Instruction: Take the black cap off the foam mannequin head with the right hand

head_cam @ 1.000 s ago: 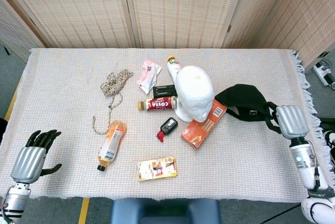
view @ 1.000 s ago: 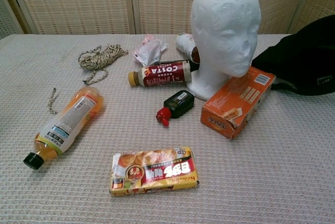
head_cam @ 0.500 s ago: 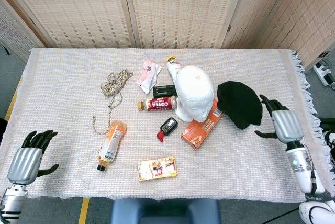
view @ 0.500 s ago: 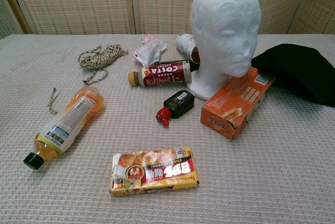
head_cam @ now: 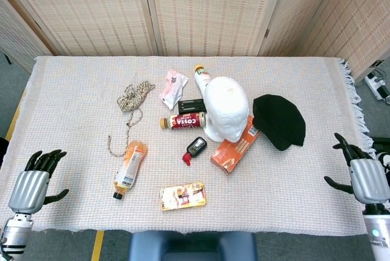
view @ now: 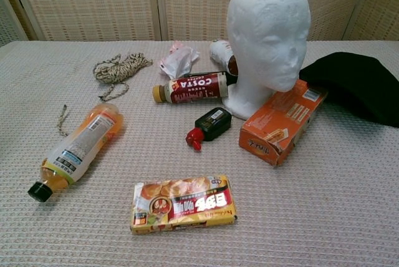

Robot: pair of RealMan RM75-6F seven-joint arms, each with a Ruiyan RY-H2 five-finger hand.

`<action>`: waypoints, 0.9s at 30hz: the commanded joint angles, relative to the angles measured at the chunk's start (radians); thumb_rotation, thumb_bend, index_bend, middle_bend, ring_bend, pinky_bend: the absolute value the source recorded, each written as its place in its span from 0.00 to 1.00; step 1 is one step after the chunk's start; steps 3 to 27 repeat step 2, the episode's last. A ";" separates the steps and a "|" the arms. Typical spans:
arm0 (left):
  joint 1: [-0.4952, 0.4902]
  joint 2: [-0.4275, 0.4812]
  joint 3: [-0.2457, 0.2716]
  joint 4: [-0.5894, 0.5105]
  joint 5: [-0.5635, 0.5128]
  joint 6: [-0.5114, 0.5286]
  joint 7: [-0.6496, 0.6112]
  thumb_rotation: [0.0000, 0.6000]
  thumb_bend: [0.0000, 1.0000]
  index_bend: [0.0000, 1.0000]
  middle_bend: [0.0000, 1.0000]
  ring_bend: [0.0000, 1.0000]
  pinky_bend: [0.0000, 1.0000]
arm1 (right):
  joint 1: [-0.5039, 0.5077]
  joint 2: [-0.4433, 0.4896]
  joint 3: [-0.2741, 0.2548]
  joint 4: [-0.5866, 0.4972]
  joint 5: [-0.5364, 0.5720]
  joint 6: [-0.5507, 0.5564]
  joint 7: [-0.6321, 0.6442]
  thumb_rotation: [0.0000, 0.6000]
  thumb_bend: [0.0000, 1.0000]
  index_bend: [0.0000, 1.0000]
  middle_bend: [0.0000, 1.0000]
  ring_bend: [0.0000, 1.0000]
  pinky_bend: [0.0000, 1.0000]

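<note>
Head view, cap: the soft black fabric cap (head_cam: 278, 121) lies flat on the white woven tablecloth (head_cam: 73, 90), off the head, just right of the white foam mannequin head (head_cam: 226, 109) and touching the top end of the orange cardboard box (head_cam: 237, 146).
Head view, right hand: the silver-and-black right hand (head_cam: 361, 175) sits at the table's right edge, well apart from the cap, fingers spread, holding nothing.
Head view, left hand: the left hand (head_cam: 31, 183) is at the front left corner, dark fingers fanned apart and empty.
Head view, other items: a coil of pale twine (head_cam: 132, 100) lies left of centre; an orange juice bottle with a black lid (head_cam: 128, 168) lies on its side near the front.
Chest view, cap: the cap (view: 358, 86) rests as a dark mound at the right edge, behind the box (view: 284, 121), which leans against the bare mannequin head (view: 267, 36).
Chest view, hands: neither shows here.
Chest view, other items: a brown Costa coffee bottle (view: 191, 87) lies beside the head's base; a small black bottle with a red cap (view: 209, 126) lies in front of it; a yellow snack packet (view: 183, 203) lies nearest.
</note>
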 commanded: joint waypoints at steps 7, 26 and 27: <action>0.001 -0.009 -0.003 0.004 -0.002 0.004 0.004 1.00 0.05 0.19 0.18 0.19 0.13 | -0.033 0.009 -0.016 -0.011 -0.007 0.019 0.012 1.00 0.05 0.07 0.30 0.25 0.40; 0.001 -0.009 -0.003 0.004 -0.002 0.004 0.004 1.00 0.05 0.19 0.18 0.19 0.13 | -0.033 0.009 -0.016 -0.011 -0.007 0.019 0.012 1.00 0.05 0.07 0.30 0.25 0.40; 0.001 -0.009 -0.003 0.004 -0.002 0.004 0.004 1.00 0.05 0.19 0.18 0.19 0.13 | -0.033 0.009 -0.016 -0.011 -0.007 0.019 0.012 1.00 0.05 0.07 0.30 0.25 0.40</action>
